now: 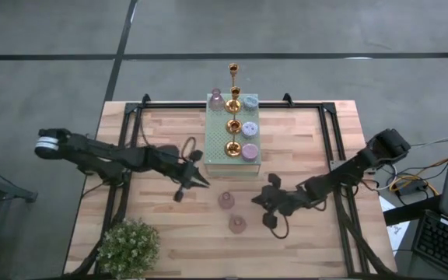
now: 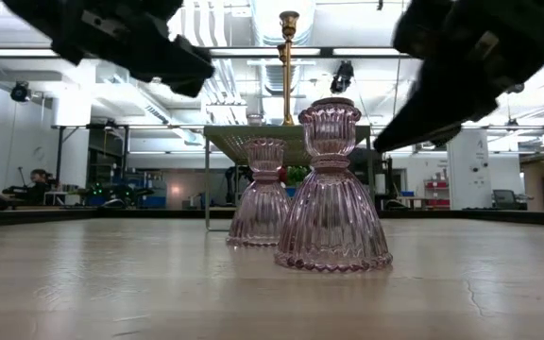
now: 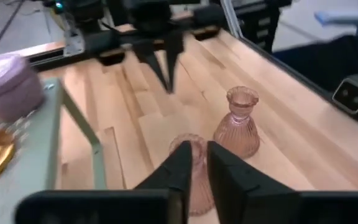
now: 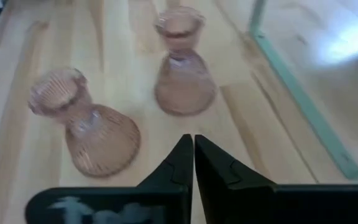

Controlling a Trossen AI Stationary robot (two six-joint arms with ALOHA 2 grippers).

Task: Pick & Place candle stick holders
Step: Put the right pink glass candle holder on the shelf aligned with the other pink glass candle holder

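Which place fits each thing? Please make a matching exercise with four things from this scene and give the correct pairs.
Things:
1. gold holders
2. two pink glass holders
3. potted plant
4. right gripper

Places:
A. near-left corner of the table
B. standing on the bare wood, upright
C. on the pale green block
D. beside the pink pair, shut and empty

Pairs: 1-C, 2-B, 3-A, 4-D
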